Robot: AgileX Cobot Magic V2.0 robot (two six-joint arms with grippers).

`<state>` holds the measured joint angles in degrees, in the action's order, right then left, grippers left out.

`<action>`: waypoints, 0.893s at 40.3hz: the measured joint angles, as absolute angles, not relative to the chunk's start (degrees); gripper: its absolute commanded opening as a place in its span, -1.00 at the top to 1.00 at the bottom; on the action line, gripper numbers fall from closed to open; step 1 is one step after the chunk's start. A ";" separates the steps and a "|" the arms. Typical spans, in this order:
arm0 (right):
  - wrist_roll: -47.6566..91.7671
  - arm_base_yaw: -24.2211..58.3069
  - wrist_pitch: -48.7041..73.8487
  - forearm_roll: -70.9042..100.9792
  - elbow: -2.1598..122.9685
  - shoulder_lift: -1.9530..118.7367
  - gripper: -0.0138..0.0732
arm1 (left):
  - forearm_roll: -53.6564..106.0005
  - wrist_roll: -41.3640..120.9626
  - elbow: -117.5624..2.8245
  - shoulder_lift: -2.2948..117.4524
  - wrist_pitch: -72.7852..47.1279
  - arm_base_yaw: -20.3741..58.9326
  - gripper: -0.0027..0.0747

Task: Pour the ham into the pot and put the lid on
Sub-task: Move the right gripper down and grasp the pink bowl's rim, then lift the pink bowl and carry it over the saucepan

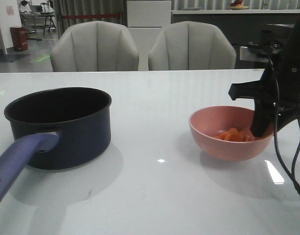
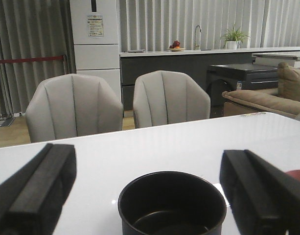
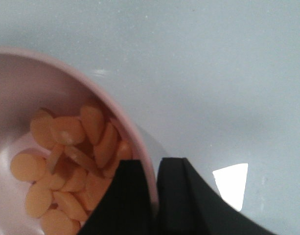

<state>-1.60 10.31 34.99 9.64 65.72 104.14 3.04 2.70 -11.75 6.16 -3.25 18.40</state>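
Note:
The dark navy pot [image 1: 61, 125] stands empty at the left of the table, its blue-purple handle [image 1: 20, 159] pointing toward the front edge. A pink bowl [image 1: 228, 139] at the right holds the ham [image 1: 233, 135], a heap of orange-pink slices [image 3: 66, 166]. My right gripper [image 3: 154, 169] is shut on the bowl's right rim [image 3: 140, 147], one finger inside and one outside. In the front view that gripper [image 1: 261, 128] reaches down at the bowl's right side. My left gripper [image 2: 150, 196] is open, level with the table, and the pot [image 2: 172, 203] sits between its fingers farther off. The lid is out of view.
Two grey chairs [image 1: 140, 49] stand behind the table's far edge. A black cable [image 1: 287, 161] hangs from the right arm down to the table at the far right.

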 measured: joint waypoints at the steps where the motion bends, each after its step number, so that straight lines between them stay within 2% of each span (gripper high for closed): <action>1: -1.60 10.31 34.95 9.64 65.72 104.14 0.37 | 3.04 2.70 -11.75 6.16 -3.25 18.40 -0.69; 15: -1.37 11.90 41.58 9.36 71.24 103.78 0.38 | 3.04 2.70 -11.75 6.16 -3.25 18.40 -0.69; 27: -0.61 24.13 43.63 9.22 82.18 99.93 0.38 | 3.04 2.70 -11.75 6.16 -3.25 18.40 -0.69; 36: -0.56 32.67 37.15 9.33 86.01 100.76 0.38 | 3.04 2.70 -11.75 6.16 -3.25 18.40 -0.69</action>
<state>-0.56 32.67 37.15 9.33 86.01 100.76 3.04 2.70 -11.75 6.16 -3.25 18.40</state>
